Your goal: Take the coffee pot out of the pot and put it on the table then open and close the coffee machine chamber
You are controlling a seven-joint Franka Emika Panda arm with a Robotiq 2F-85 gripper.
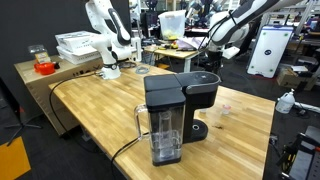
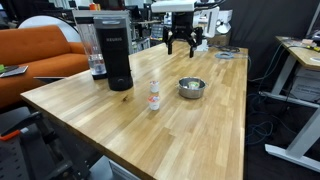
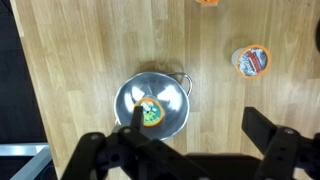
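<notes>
The pincer (image 2: pixel 182 40) hangs released, fingers spread wide, over the bench's (image 2: pixel 200 130) far end, the white arm (image 1: pixel 250 15) bent down to it. The wrist view looks down on a metal bowl (image 3: pixel 150 103). The coffee machine (image 2: pixel 113 55) — black, boxy, with a clear tank — stands well apart on the bench, chamber lid (image 1: pixel 185 84) flat.

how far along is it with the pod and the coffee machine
Done: nothing yet. The pod lies in the pot, and the coffee machine has its lid down.
In hand: the open gripper hovers above the pot, holding nothing.
Left: lift the pod onto the table, then open and close the lid.
</notes>
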